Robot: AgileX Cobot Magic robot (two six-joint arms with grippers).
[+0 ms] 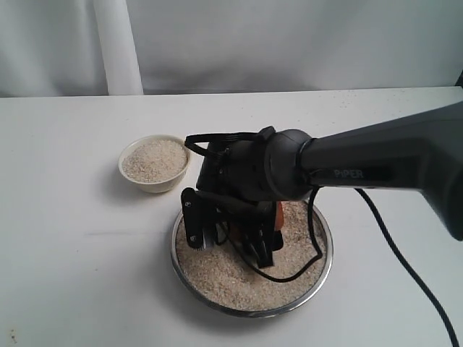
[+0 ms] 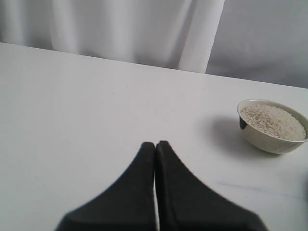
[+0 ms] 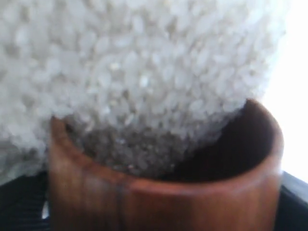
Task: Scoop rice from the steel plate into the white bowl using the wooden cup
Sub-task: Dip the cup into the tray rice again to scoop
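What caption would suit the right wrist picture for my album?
The wooden cup pressed into the rice, grains partly filling it.

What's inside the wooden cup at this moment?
In the right wrist view, rice lies in the mouth of the cup, with shadowed grains filling one side. The other side shows dark, bare wall. The bottom is covered, so how full it is cannot be told.

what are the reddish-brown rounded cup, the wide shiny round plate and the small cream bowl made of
The reddish-brown rounded cup: looks like wood, smoothly polished; streaky grain shows on its wall. The wide shiny round plate: metal, likely steel; its thin rim gleams silver. The small cream bowl: probably glazed ceramic, possibly plastic; thick, smooth, faintly glossy wall.
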